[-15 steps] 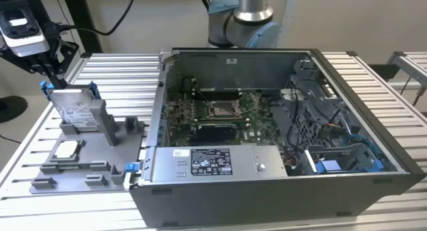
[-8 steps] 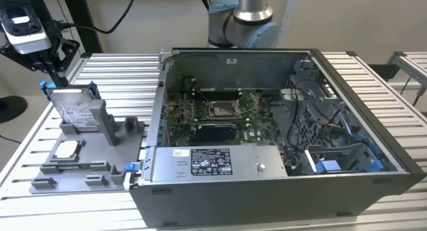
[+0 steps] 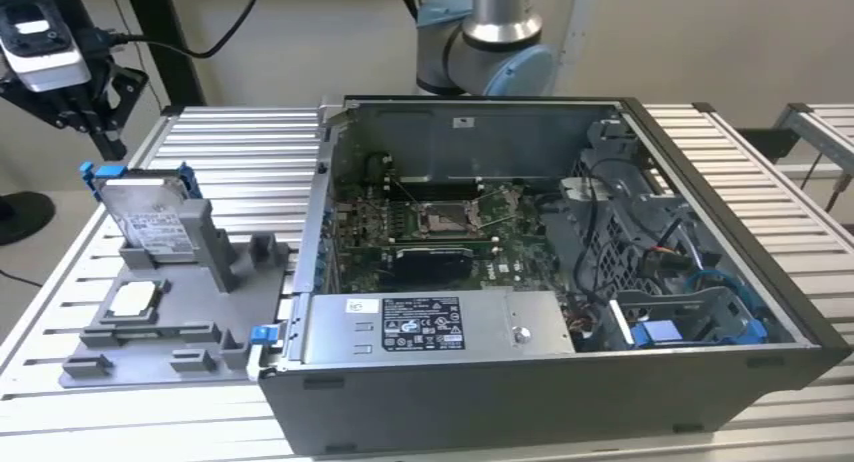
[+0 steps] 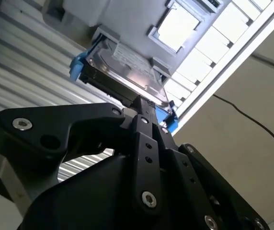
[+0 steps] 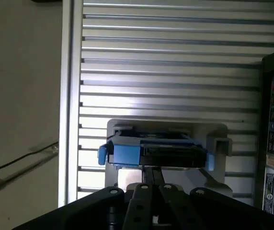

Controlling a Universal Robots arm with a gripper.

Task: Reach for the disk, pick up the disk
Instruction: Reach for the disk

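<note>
The disk (image 3: 150, 218) is a silver hard drive with a white label in a blue bracket. It stands on edge, tilted, in a slot of the grey holder (image 3: 200, 282) at the exterior view's left. My gripper (image 3: 102, 144) hangs just above the disk's upper far corner and is apart from it. In both wrist views the black fingers meet at a point, with the gripper (image 4: 141, 101) shut on nothing and aimed at the disk (image 4: 127, 72). The first wrist view puts the disk's blue-framed edge (image 5: 151, 152) right beyond the gripper (image 5: 154, 170).
The holder also carries a small square silver chip (image 3: 134, 300). An open computer case (image 3: 694, 282) fills the middle of the slatted metal table (image 3: 240, 142), with a silver box with a black label (image 3: 420, 327) inside. The arm's base (image 3: 487, 42) stands behind the case.
</note>
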